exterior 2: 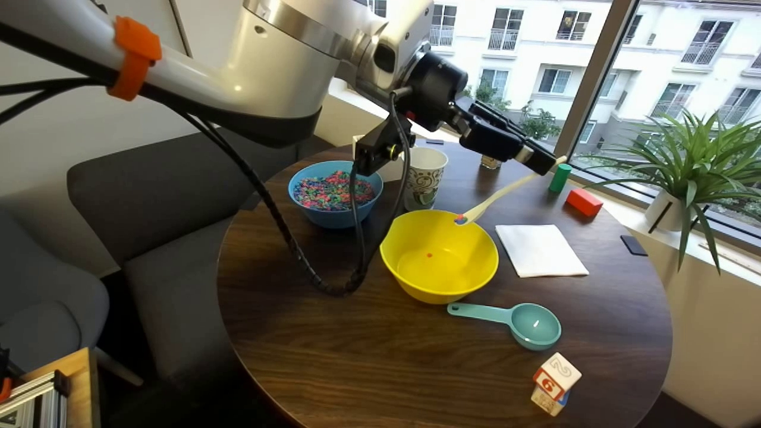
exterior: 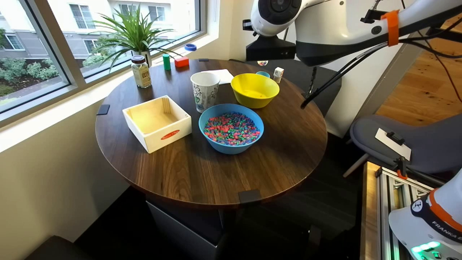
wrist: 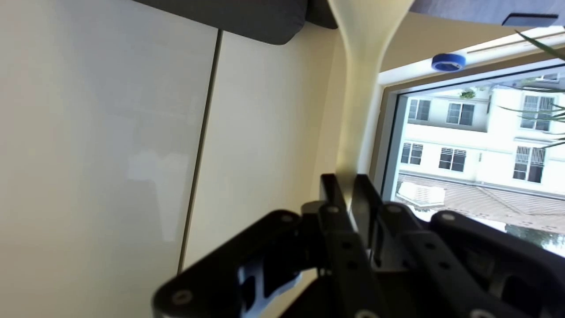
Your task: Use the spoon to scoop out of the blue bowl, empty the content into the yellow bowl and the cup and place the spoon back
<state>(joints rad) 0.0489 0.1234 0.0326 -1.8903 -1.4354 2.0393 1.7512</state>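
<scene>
Spoon [wrist: 359, 88] slants head-down from 2 fingers [wrist: 364, 193] toward yellow bowl [exterior 2: 464, 261].

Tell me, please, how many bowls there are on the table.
2: the blue bowl, beside the cup; and the yellow bowl, between the cup and the teal scoop. I see no other bowl.

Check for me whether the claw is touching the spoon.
Touching. The wrist view shows it plainly: the claw is closed on the spoon, pinching its narrow end from both sides.
</scene>
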